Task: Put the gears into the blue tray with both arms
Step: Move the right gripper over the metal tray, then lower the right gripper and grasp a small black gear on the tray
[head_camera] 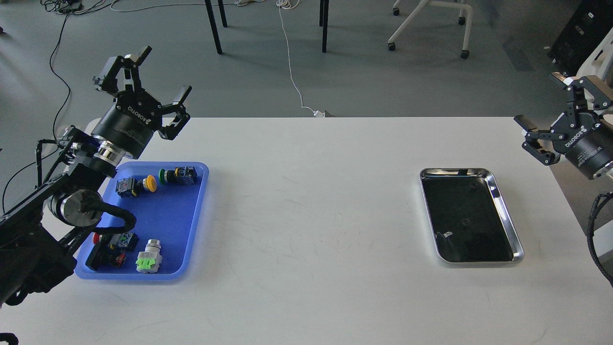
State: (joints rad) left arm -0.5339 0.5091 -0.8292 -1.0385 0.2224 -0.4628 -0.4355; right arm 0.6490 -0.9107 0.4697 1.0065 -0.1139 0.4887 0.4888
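2 tiny round gears dot mirror-dark steel tray.

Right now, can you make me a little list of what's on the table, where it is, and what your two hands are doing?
table: white table
blue tray: blue tray near the left edge, holding push-button switches
switches: yellow switch, green switch, red switch, silver and green switch
steel tray: steel tray on the right, dark shiny bottom
gears: tiny dark spots in the steel tray, too small to be sure
left gripper: left gripper open, raised beyond the blue tray, holding nothing
right gripper: right gripper open, raised right of the steel tray, holding nothing
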